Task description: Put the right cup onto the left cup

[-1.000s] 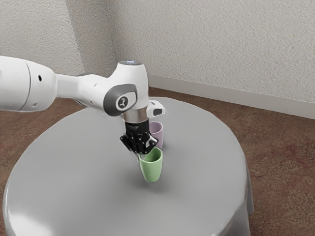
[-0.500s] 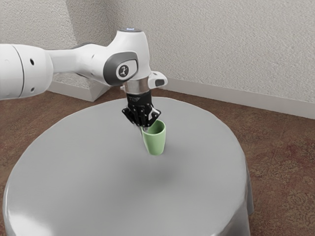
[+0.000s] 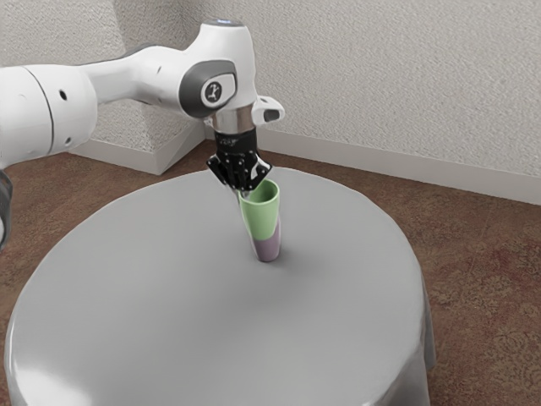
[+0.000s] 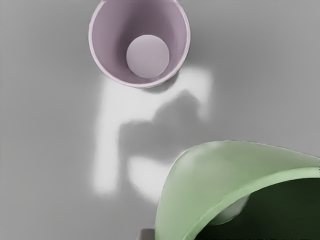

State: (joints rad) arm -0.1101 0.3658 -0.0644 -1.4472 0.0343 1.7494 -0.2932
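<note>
Here are the fingers (image 3: 244, 191), pointing down over the bench and pinched narrow on the wall of the green cup (image 3: 261, 213), gripping it right at the rim on the exterior view's left side! The cup hangs in the air, mouth up, and the wrist view has it big and close, its dark inside opening toward the camera. Now down to the purple cup (image 4: 146, 56), standing upright on the bench (image 3: 161, 296), past the middle and toward the far edge as the exterior view has it. From that side the green cup covers its upper part, one right in front of the other, but look from the wrist: there's bare bench between the two outlines, so it's no nest at this moment! The purple cup's mouth is wide open, clear down to its pale round bottom. Beside it, bright patches of light (image 4: 106, 145) fall on the grey bench top, with a lumpy shadow (image 4: 160, 127) lying among them. Further out, the white arm (image 3: 139, 76) reaches in from the exterior view's left, high over the bench's rounded edge. Brown patterned carpet (image 3: 482, 279) spreads around it, and behind stand the rough, pale walls (image 3: 380, 76).
</note>
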